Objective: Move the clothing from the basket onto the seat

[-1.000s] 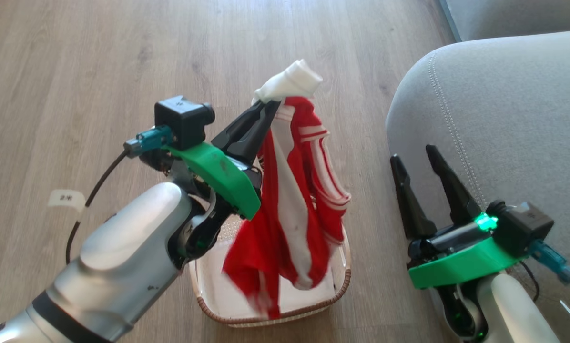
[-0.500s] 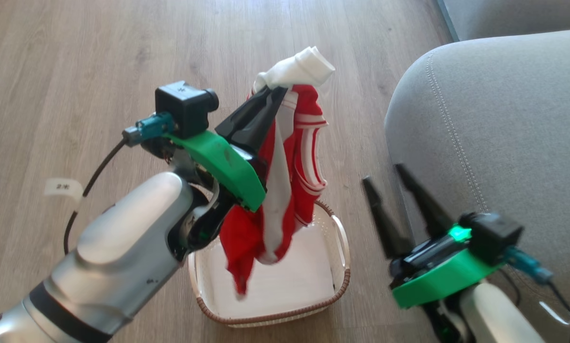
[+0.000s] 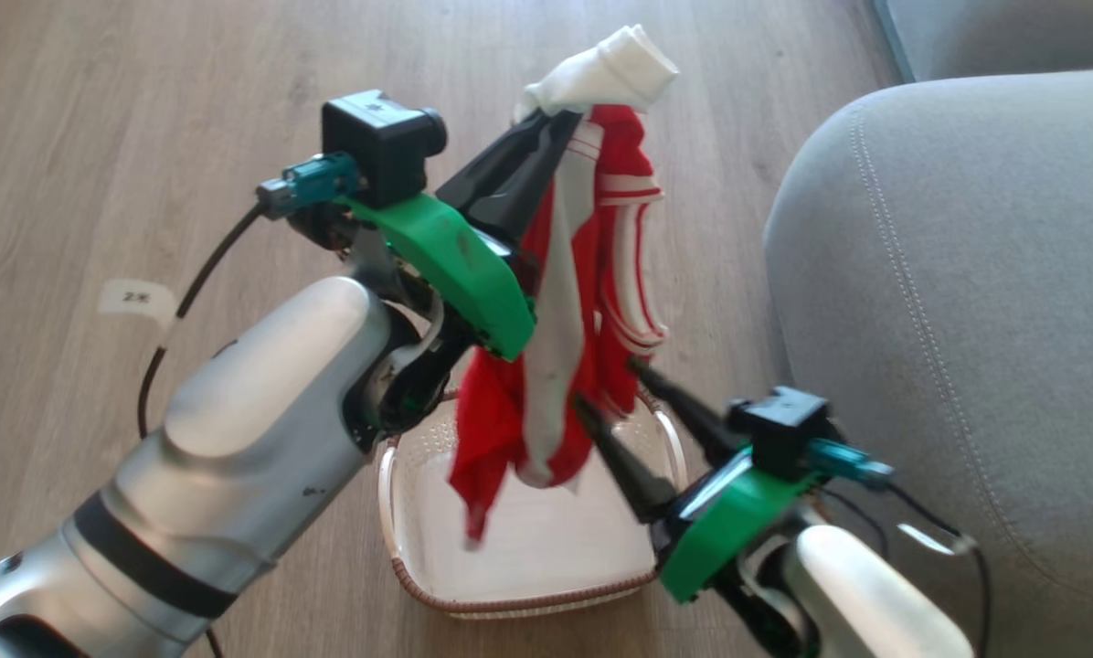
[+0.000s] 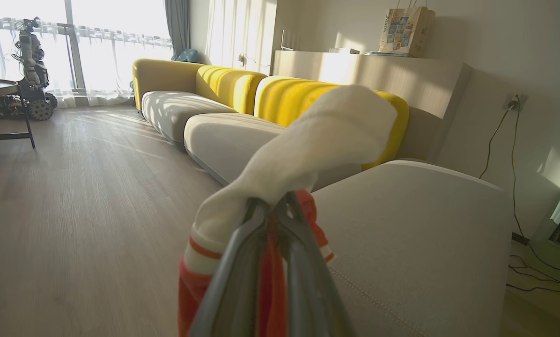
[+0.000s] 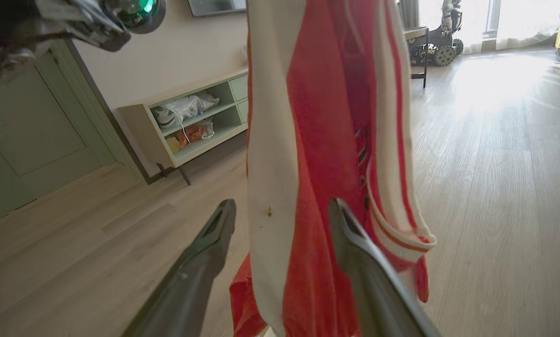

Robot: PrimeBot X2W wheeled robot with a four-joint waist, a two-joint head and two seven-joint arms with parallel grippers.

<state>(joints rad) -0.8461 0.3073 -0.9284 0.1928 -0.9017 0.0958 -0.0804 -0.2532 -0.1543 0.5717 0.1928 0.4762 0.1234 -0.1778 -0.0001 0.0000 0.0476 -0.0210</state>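
Left gripper clamped on red white-striped jersey clothing dangling above the cream perforated plastic basket, right gripper spread open around its lower folds, nothing yet on the large grey fabric seat alongside, so roughly halfway.

Silver-grey forearm at lower left, ringed by a black band. Each wrist wears a green plate carrying a black cube camera with teal plug and black cable. The left gripper has long, dark, tapered fingers.
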